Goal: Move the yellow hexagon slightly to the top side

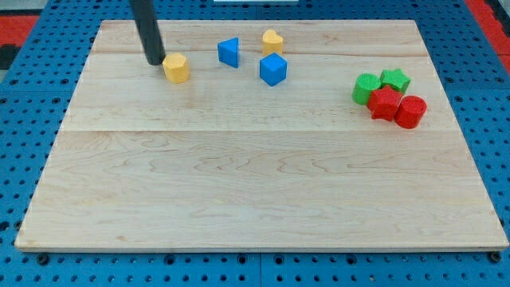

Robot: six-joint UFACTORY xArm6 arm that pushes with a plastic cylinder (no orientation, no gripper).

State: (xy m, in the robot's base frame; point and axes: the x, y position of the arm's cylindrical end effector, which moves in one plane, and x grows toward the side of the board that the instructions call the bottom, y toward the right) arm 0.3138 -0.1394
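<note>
The yellow hexagon [176,68] lies on the wooden board [255,183] near the view's top left. My tip [154,60] rests on the board just to the view's left of the hexagon, very close to it or touching its left side. The dark rod rises from the tip out of the view's top.
A blue triangle-like block [229,52], a yellow heart-like block [272,41] and a blue cube [272,69] lie right of the hexagon. At the view's right a green round block [366,88], a green star [395,79], a red star-like block [386,104] and a red cylinder [411,111] cluster together.
</note>
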